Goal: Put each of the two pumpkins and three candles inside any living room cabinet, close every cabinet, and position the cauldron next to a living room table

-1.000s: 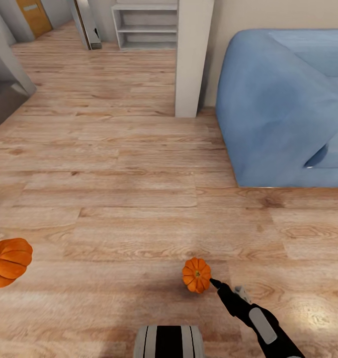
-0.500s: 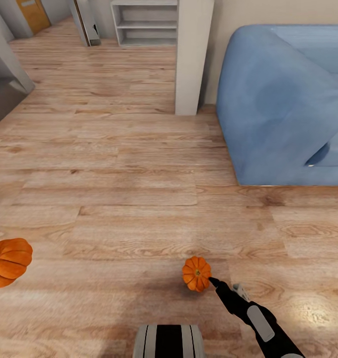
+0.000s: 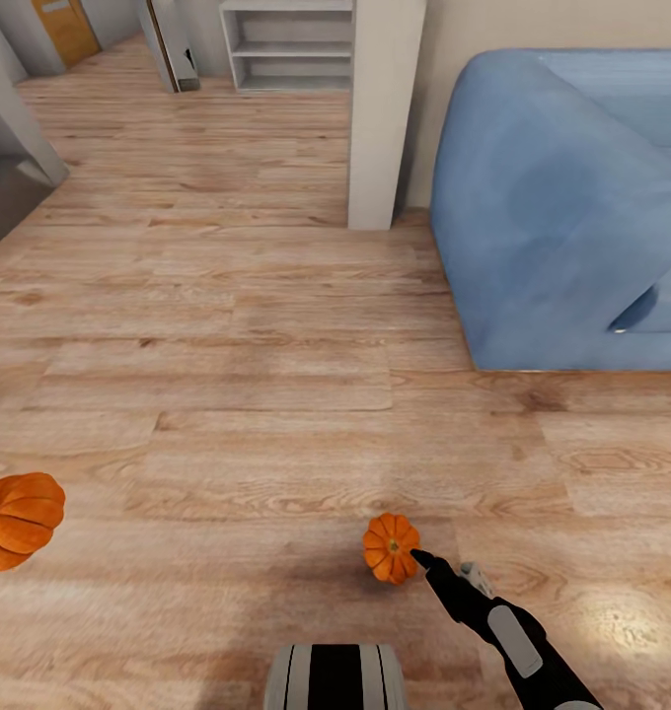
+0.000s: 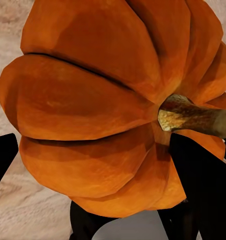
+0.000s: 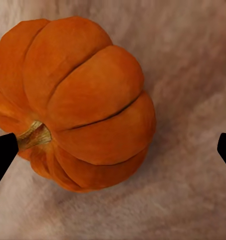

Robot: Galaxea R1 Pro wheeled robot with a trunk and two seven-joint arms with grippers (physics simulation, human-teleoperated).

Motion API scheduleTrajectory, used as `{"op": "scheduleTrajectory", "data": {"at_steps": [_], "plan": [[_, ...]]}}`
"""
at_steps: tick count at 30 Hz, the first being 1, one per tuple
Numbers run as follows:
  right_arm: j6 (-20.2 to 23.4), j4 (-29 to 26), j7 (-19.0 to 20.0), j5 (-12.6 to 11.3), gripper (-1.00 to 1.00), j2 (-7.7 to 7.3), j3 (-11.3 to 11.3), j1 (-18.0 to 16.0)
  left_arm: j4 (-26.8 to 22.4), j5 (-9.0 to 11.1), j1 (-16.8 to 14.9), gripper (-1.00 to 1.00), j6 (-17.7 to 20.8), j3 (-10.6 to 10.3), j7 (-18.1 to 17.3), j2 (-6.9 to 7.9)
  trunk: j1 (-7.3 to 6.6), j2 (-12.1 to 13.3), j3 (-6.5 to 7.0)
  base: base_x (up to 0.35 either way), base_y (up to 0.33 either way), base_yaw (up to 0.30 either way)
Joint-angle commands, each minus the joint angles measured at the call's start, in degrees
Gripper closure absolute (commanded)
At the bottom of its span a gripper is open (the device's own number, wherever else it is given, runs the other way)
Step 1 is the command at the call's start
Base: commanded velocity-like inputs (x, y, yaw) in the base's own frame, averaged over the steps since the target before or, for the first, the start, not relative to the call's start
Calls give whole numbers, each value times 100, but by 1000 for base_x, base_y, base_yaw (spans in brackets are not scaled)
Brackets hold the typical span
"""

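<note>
One orange ribbed pumpkin [image 3: 391, 546] sits upright on the wood floor just ahead of the robot's base. My right gripper [image 3: 421, 560] reaches it from the right, its black tip touching or nearly touching the pumpkin's side. In the right wrist view the pumpkin [image 5: 75, 102] lies on the floor beyond the right gripper [image 5: 113, 150], which is open with its fingertips far apart. A second pumpkin [image 3: 18, 521] hangs at the head view's left edge. In the left wrist view this pumpkin [image 4: 103, 100], with its tan stem, sits between the dark fingers of my left gripper [image 4: 98, 160], which is shut on it.
A blue sofa [image 3: 572, 197] fills the right side. A white pillar [image 3: 383, 118] stands beside it, with a pale shelf unit [image 3: 286, 44] behind. Bare wood floor [image 3: 227, 345] stretches ahead and to the left. The robot's base [image 3: 335, 678] is at the bottom.
The camera has tilted very slightly. My right arm has crept a little closer to the floor pumpkin. The left pumpkin holds its place.
</note>
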Motion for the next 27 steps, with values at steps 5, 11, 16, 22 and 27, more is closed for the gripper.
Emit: {"op": "scheduleTrajectory", "data": {"at_steps": [5, 11, 16, 22, 27], "plan": [[0, 0, -3, 0, -100, 3, 0, 0, -1, -3, 0, 100, -19, 3, -1, -1, 0, 0, 0, 40, 1, 0], [0, 0, -4, 0, -100, 8, 0, 0, -1, -3, 0, 100, -20, 4, -1, -1, 0, 0, 0, 102, 26, 0], [0, 0, -4, 0, -100, 9, 0, 0, -1, -3, 0, 100, -20, 4, -1, -1, 0, 0, 0, 10, 20, 0], [0, 0, -4, 0, -100, 9, 0, 0, -1, -10, 0, 100, -20, 2, -1, -6, 0, 0, 0, 21, 44, 0], [0, 0, -4, 0, -100, 9, 0, 0, -1, 0, 0, 100, -20, 10, -1, -2, 5, -3, -44, 3, 4, 0]]}}
